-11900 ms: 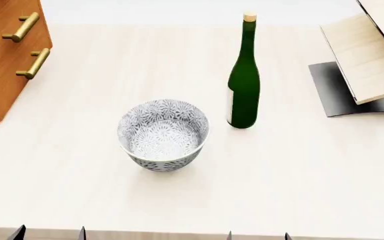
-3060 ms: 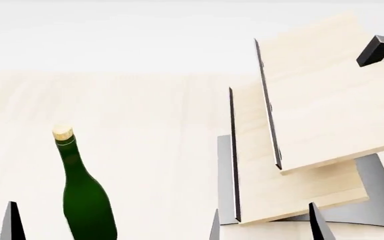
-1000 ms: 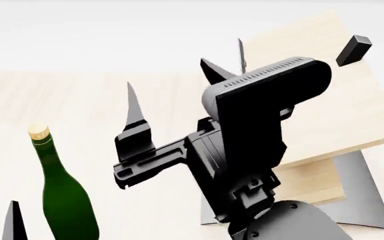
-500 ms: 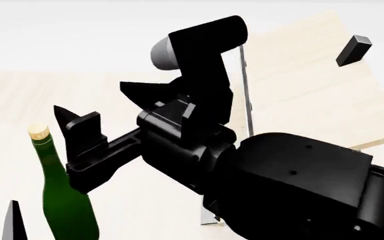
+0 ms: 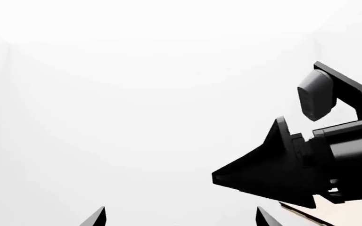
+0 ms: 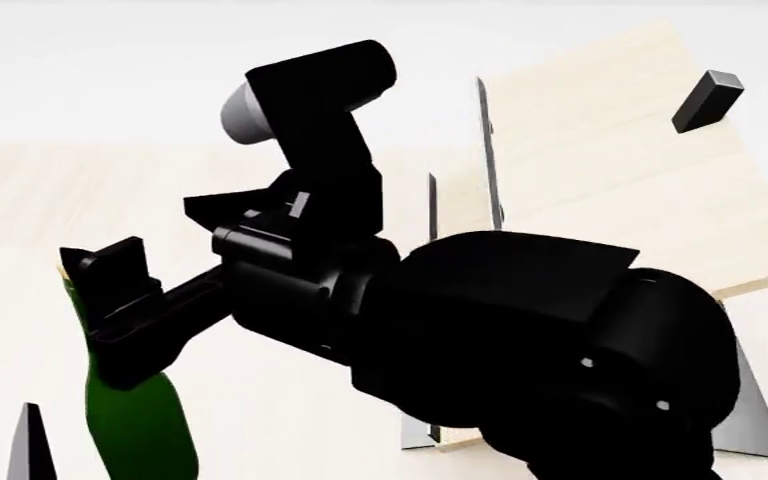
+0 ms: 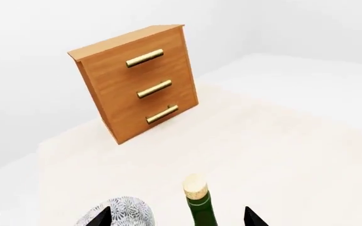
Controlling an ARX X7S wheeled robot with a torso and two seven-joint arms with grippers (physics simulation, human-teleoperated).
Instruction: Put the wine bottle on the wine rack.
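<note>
The dark green wine bottle stands upright on the table, its tan cork showing in the right wrist view. My right gripper is open, and the bottle's neck is still ahead of its two fingertips, touching neither. In the head view my right arm covers the cork, and only the bottle's lower body shows. The wine rack, with its black peg, stands to the right behind the arm. My left gripper is open and holds nothing.
A brown drawer cabinet with brass handles stands on the far side of the table. A patterned bowl sits close beside the bottle. The rack's grey metal base lies at the lower right.
My right arm has swung left toward the bottle. Its fingers now stand short of the neck and hide the cork in the head view. The bottle has not moved.
</note>
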